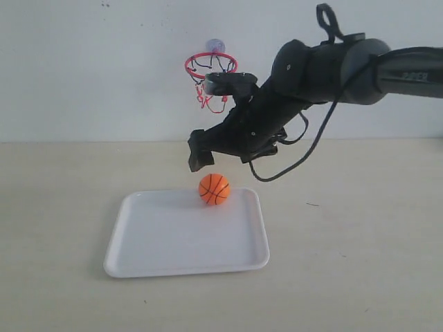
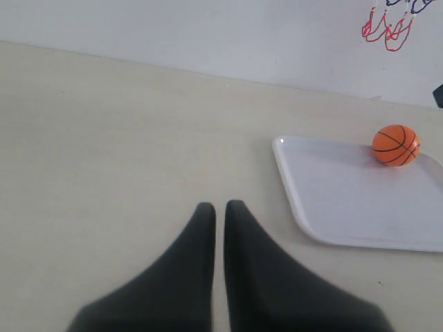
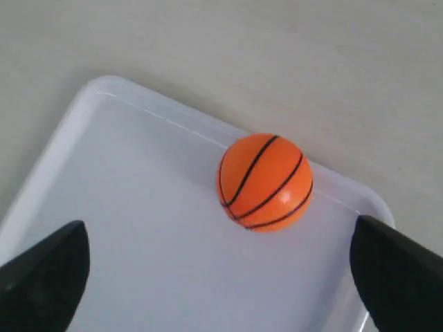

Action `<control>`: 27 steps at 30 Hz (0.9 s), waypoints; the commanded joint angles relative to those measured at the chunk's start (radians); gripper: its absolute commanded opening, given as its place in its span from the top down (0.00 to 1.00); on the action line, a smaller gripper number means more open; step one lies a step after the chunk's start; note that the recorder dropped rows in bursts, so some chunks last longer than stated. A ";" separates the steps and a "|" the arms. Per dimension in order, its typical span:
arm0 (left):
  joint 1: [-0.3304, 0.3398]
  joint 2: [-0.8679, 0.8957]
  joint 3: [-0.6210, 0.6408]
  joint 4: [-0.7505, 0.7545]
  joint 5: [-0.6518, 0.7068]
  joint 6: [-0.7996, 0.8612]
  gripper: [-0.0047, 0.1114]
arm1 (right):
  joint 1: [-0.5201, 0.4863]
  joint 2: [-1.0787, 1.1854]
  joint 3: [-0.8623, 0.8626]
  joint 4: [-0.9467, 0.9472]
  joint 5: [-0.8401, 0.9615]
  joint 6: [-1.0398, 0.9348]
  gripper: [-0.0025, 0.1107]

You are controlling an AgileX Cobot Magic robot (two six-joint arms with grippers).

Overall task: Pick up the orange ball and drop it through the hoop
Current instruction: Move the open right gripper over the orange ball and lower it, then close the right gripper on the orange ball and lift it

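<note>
Orange ball (image 1: 214, 189) lies in white tray (image 1: 173, 238), at the wall-side rim near a corner.
Right gripper (image 3: 220, 238) hovers just above ball, jaws wide, empty. Hoop (image 1: 210, 63) on wall, arm partly overlapping. Left gripper (image 2: 220, 207) over bare table (image 2: 104, 138), jaws nearly touching.

Beige table (image 1: 360, 263); white tray (image 1: 138, 259) flat on it.

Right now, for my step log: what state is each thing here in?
White rectangular plastic tray: flat on the table.
Small orange toy basketball: resting on the tray, ungrasped.
Red-ringed toy hoop with string net: hanging on the wall.
Right gripper: jaws open, above the ball.
Left gripper: jaws shut, empty.
</note>
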 commanded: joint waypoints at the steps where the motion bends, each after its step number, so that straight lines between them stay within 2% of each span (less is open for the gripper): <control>1: -0.006 -0.003 0.004 0.001 -0.008 -0.003 0.92 | 0.000 0.084 -0.075 -0.005 -0.042 0.010 0.14; 7: -0.006 -0.003 0.004 0.001 -0.008 -0.003 0.92 | 0.000 0.130 -0.078 0.000 -0.126 0.021 0.14; 19: -0.006 -0.003 0.004 0.001 -0.008 -0.003 0.92 | 0.000 0.187 -0.078 0.006 -0.165 0.057 0.15; 25: -0.006 -0.003 0.004 0.001 -0.008 -0.003 0.92 | 0.000 0.189 -0.078 0.006 -0.171 0.058 0.33; 27: -0.006 -0.003 0.004 0.001 -0.008 -0.003 0.92 | 0.000 0.189 -0.078 0.006 -0.171 0.058 0.35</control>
